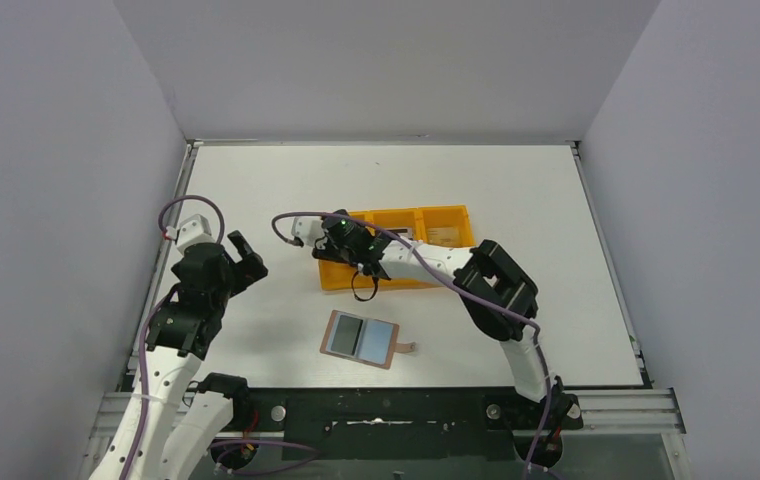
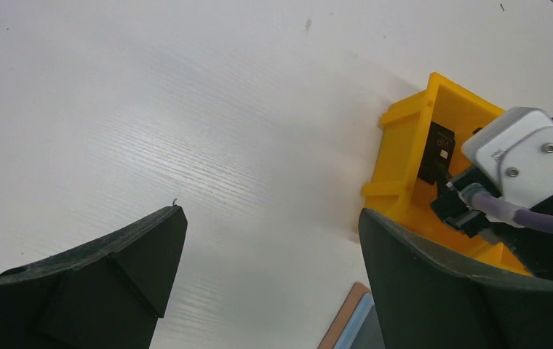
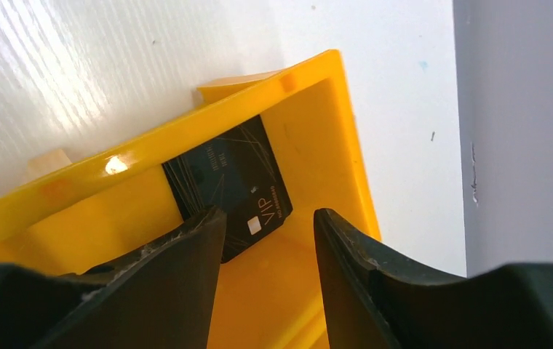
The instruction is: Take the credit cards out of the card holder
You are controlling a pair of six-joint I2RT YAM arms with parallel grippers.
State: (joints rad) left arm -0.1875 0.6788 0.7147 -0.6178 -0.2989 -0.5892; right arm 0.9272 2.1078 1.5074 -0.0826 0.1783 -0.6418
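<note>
The card holder (image 1: pixel 361 338) lies open on the table, brown edge around two grey-blue panels; its corner (image 2: pixel 350 320) shows in the left wrist view. A black credit card (image 3: pixel 230 182) marked VIP lies flat in the left compartment of the orange tray (image 3: pixel 317 145), also visible as a dark card (image 2: pixel 437 151). My right gripper (image 3: pixel 270 212) hangs just above it, open, fingers apart and holding nothing; from above it (image 1: pixel 348 250) sits over the tray's left end. My left gripper (image 1: pixel 251 255) is open over bare table, empty (image 2: pixel 272 212).
The orange tray (image 1: pixel 446 213) stands mid-table with three compartments; a greyish card (image 1: pixel 403 235) and a tan card (image 1: pixel 444 234) lie in the other two. The right arm's cable loops over the tray's front. Grey walls close in the table's left, right and far sides.
</note>
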